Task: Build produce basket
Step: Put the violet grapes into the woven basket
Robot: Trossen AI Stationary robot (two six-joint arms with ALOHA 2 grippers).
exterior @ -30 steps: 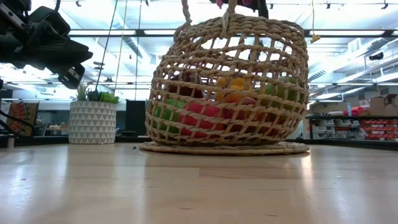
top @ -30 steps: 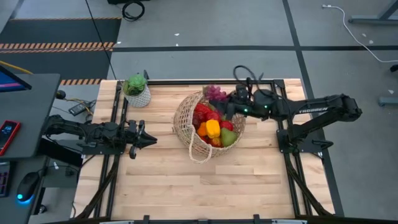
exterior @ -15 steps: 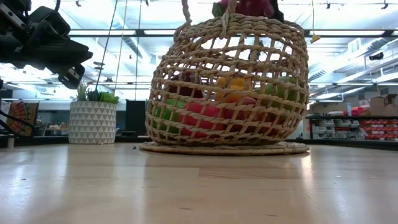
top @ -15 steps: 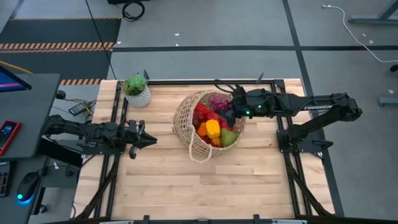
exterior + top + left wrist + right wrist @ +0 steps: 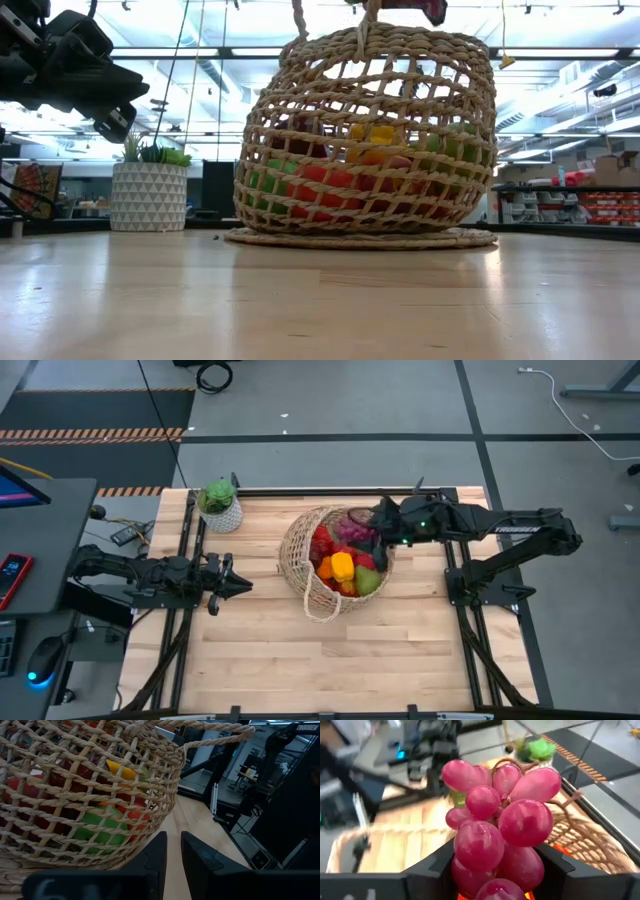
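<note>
Basket (image 5: 334,561) near the middle of the wooden table (image 5: 300,660), tan wicker, upright, one loop handle toward the near edge; seen through its open weave in the low view (image 5: 365,140). Inside, produce piled high: yellow pepper (image 5: 342,567), green pear (image 5: 367,581) beside it, red pieces (image 5: 325,544) on the left-arm side; more red, green and yellow visible through the weave from the left wrist camera (image 5: 95,795). Right gripper (image 5: 378,532) over the basket's far rim, reaching in from the right side of the table, fingers clamped about half open on purple grapes (image 5: 354,526). Grapes filling the right wrist view (image 5: 495,832), bunch gripped between the two dark fingers (image 5: 427,865), above the basket's wicker edge (image 5: 590,840); whether touching the fruit beneath, impossible to tell. Bottom of the bunch just showing above the basket's top in the low view (image 5: 400,6). Left gripper (image 5: 235,586) well apart from the basket, well above the left part of the table, pointing toward the wicker, fingers (image 5: 155,865) pressed nearly together with only a thin slit between them, holding nothing. Small white pot with a green plant (image 5: 220,505) near the far left corner of the table, apart from everything else; same pot left of the basket in the low view (image 5: 148,190).
</note>
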